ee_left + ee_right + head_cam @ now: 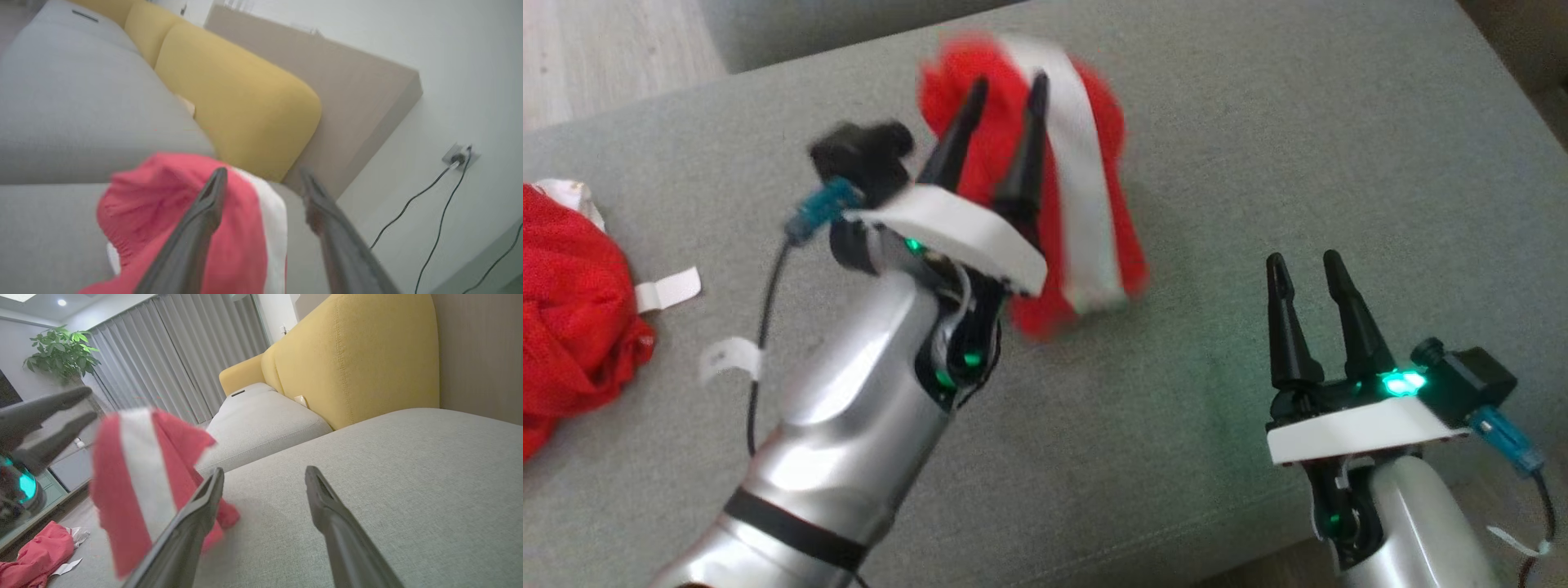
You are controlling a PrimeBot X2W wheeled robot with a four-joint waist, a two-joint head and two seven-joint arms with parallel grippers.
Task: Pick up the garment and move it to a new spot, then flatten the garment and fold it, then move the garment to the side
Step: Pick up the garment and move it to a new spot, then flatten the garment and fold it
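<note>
Silver left forearm (849, 425) is rising across the lower part of the head view, its base being cut off by the bottom edge. The left gripper (1006, 84) is standing with jaws parted and gripping nothing between them. The garment (1094, 163), red with one white band, is showing just beyond and beside its fingertips, over the grey cushion (1339, 122). Blur is smearing the garment's outline, so whether cloth is touching a finger or the cushion cannot be told. The right gripper (1305, 263) is hovering with jaws released and empty, the garment lying well off to its left. Count: two grippers, two red cloths. A second red heap (572, 310), cut off by the frame edge, is lying well to the left of the left jaws, with a white label (670, 287) just beside it.
</note>
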